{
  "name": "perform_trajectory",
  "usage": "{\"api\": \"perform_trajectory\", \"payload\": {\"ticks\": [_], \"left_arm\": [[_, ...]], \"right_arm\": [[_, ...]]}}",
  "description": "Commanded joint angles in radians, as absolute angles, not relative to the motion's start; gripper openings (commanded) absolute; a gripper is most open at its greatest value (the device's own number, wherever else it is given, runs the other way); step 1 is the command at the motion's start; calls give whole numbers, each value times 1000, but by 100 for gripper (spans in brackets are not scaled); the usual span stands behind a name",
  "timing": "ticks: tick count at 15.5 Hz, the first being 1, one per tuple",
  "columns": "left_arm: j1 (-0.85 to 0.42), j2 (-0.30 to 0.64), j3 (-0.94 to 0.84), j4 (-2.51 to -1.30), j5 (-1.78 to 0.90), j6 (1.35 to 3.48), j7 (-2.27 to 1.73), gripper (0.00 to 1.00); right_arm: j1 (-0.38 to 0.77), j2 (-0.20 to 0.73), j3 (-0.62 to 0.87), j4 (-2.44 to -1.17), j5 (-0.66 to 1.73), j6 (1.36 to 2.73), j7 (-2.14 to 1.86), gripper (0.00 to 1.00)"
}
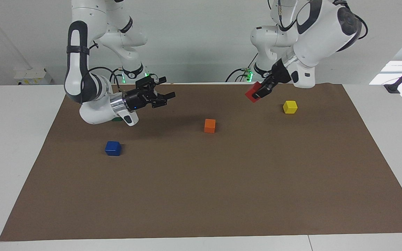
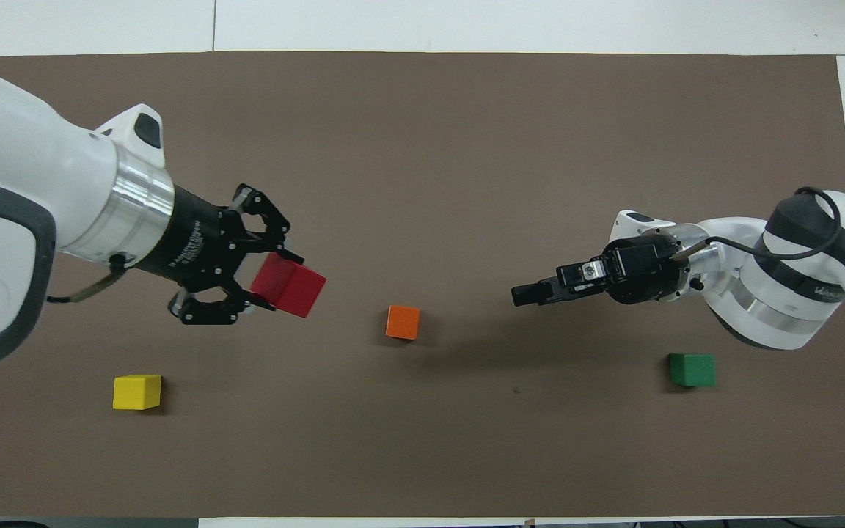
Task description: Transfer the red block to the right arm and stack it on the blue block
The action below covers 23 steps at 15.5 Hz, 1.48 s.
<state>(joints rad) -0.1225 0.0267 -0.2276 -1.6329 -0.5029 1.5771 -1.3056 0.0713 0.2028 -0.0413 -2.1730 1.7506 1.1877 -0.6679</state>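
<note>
The red block point(image 1: 252, 92) point(image 2: 289, 287) hangs tilted in the air with my left gripper point(image 1: 261, 91) point(image 2: 274, 281) shut on it, raised over the mat between the orange and yellow blocks. On the mat at the right arm's end sits the blue block point(image 1: 113, 148); in the overhead view the right arm hides it. My right gripper point(image 1: 169, 88) point(image 2: 529, 293) is open and holds nothing. It points toward the middle of the table, over the mat between the green and orange blocks.
A brown mat point(image 1: 222, 191) covers the table. On it rest an orange block point(image 1: 209, 125) point(image 2: 403, 322) near the middle, a yellow block point(image 1: 290, 107) point(image 2: 136, 391) toward the left arm's end and a green block point(image 2: 692, 369) toward the right arm's end.
</note>
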Motion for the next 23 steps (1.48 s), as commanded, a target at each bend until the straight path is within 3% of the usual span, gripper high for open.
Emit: {"api": "perform_trajectory", "payload": {"ticks": [1, 3, 7, 13, 23], "left_arm": [[-126, 28, -253, -1641, -650, 1672, -1454, 0], [-126, 25, -305, -1649, -689, 1794, -1613, 0], [-127, -17, -425, -1774, -689, 2049, -1773, 0], [-132, -50, -451, -1799, -689, 1988, -1991, 0], [-137, -129, -445, -1876, -689, 1956, -2014, 0]], "right_arm": [[103, 248, -40, -2187, 1802, 1123, -750, 100], [126, 274, -40, -2197, 1834, 1077, -781, 100], [190, 337, -38, -2195, 1922, 993, -844, 100], [253, 492, -38, -2117, 1967, 878, -954, 100], [313, 502, 11, -2117, 2086, 865, -948, 100]]}}
